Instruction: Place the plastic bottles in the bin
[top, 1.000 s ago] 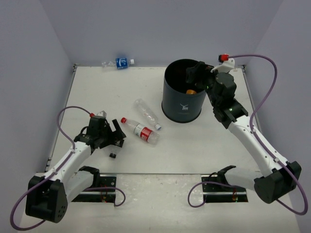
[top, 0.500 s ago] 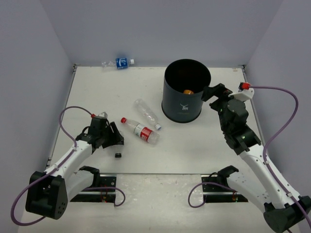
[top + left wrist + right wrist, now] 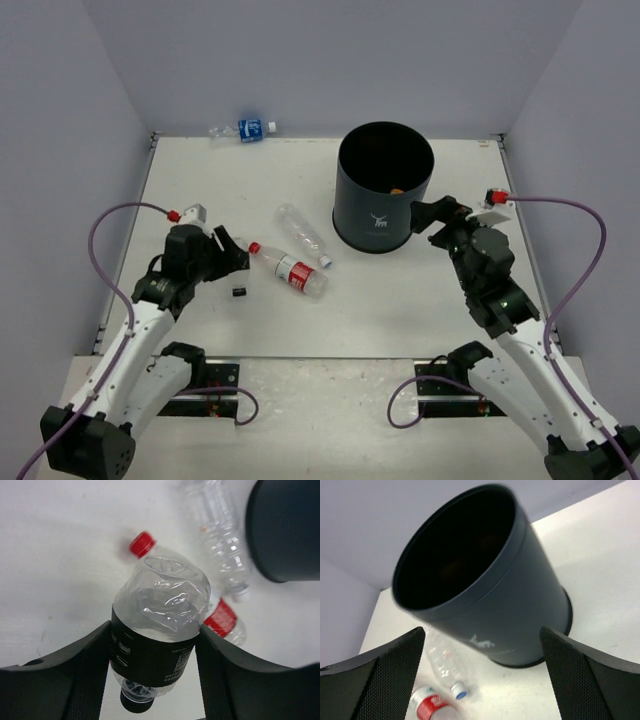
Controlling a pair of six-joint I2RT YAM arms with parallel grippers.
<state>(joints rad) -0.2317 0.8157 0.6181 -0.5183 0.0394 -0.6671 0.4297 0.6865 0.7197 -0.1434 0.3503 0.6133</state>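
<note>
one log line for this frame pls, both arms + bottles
left gripper: shut on black-labelled bottle | right gripper: open, facing bin | lying on table: red-labelled bottle, clear unlabelled bottle, blue-labelled bottle | bin: upright

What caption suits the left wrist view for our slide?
Left gripper holding a black-labelled bottle, with a red-capped bottle, a clear bottle and the bin beyond.

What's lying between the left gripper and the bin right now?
The red-capped bottle and the clear unlabelled bottle lie there, side by side on the table, shown in the top view.
</note>
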